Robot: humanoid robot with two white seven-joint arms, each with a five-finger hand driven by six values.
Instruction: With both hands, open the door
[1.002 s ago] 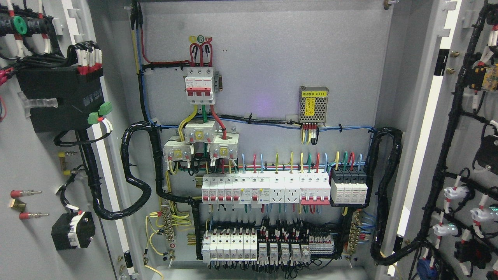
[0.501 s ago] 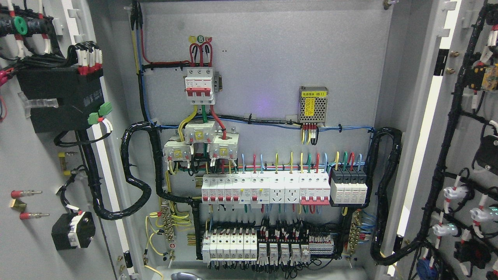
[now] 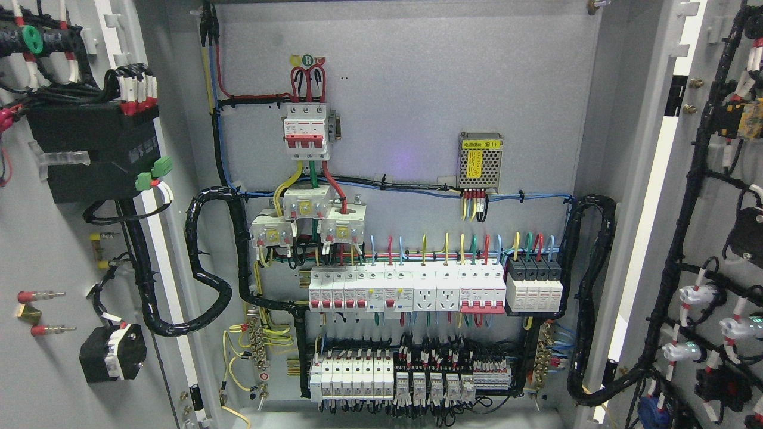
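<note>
The grey electrical cabinet stands with both doors swung wide. The left door (image 3: 42, 250) fills the picture's left edge, its inner face showing a black box and wiring. The right door (image 3: 709, 196) fills the right edge, its inner face carrying black cable looms and white connectors. Between them the back panel (image 3: 417, 89) is fully exposed. Neither of my hands nor any arm shows in the head view.
On the back panel sit a white three-pole breaker (image 3: 306, 130), a small mesh power supply (image 3: 480, 161), a long row of white breakers (image 3: 435, 290) and a lower terminal row (image 3: 411, 378). Thick black cable bundles (image 3: 208, 262) loop along both cabinet sides.
Half a second ago a small grey rounded shape showed at the bottom edge left of the middle; it is gone now. The doors have not moved.
</note>
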